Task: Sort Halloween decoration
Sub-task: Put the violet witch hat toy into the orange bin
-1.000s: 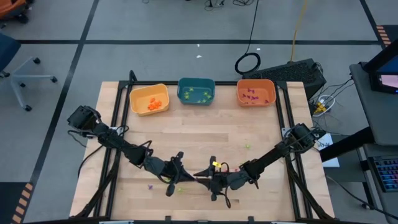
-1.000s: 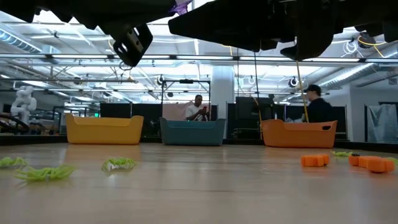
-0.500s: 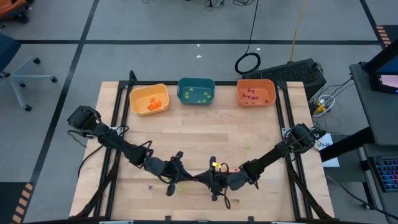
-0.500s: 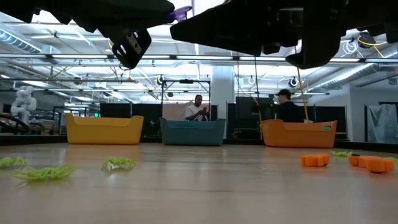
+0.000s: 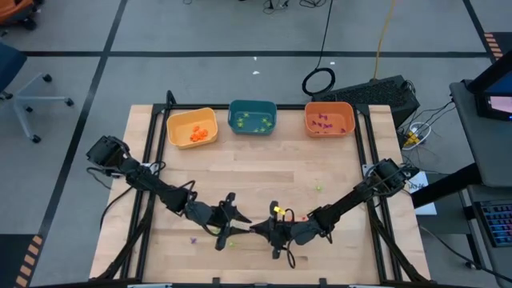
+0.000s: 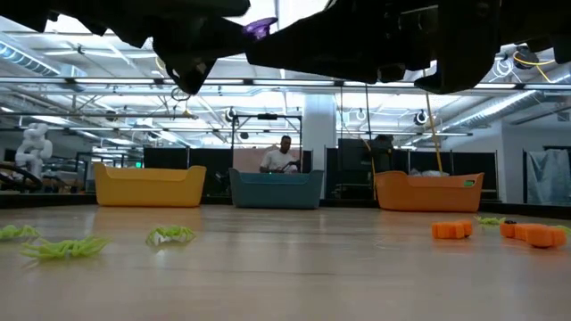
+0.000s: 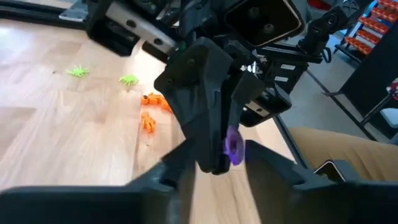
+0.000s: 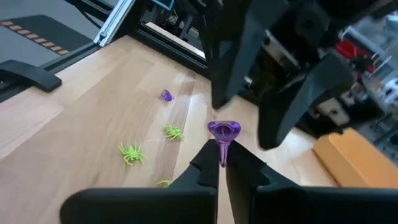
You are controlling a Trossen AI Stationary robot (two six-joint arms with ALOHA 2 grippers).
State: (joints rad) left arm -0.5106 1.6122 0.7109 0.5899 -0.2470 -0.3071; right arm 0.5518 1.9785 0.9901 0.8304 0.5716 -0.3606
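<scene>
Item: purple trinket [image 8: 223,132], pinched upright by its stem in our right hand [image 8: 222,163], held above the table [image 5: 264,180] at lower centre of the high view. Our left hand [image 7: 214,163] faced it tip to tip, fingers parted and released around it. Nearest was the right arm. Destination, we judged: orange bin [image 5: 329,119], upper right, holding purple pieces.

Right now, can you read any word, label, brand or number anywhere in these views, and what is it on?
No text can be read.
Yellow bin, teal bin, orange bin: no labels show.
Right gripper, shut on the purple trinket: no marking.
Left gripper: no marking.
Screen beside the table: too small to read.
</scene>
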